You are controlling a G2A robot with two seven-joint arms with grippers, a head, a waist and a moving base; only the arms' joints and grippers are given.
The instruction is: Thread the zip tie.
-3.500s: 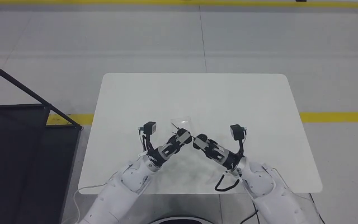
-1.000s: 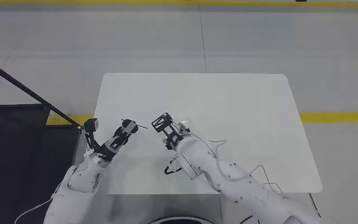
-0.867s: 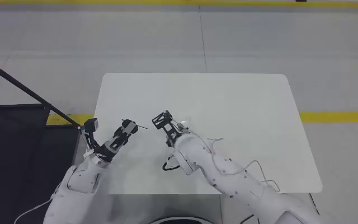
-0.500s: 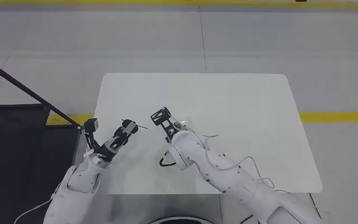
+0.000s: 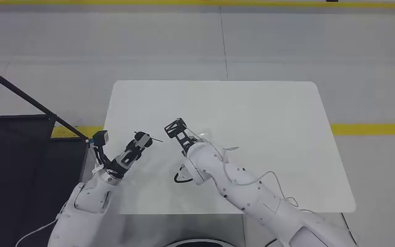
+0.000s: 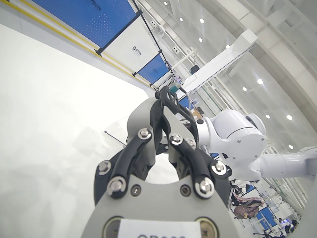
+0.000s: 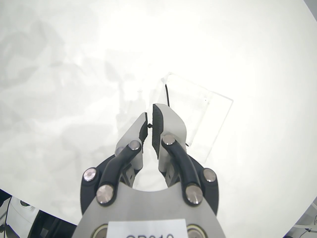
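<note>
The left hand (image 5: 141, 140) pinches the zip tie (image 6: 112, 136) above the counter (image 5: 265, 105), apart from the nearly closed right hand (image 7: 149, 118) over a clear plate (image 7: 213, 115). Threading seems unbegun; the next move needs fine tip alignment.

1. A large industrial hall, used as a robotics lab, is indicated.
2. A grey floor (image 5: 123, 43) marked with yellow lines (image 5: 364, 129) is seen at 12, 3 and 9 o'clock of the white table (image 5: 278, 123).
3. Blue partition panels (image 6: 62, 8) and a high ceiling with rows of round lights (image 6: 201, 20) are shown in the left wrist view.
</note>
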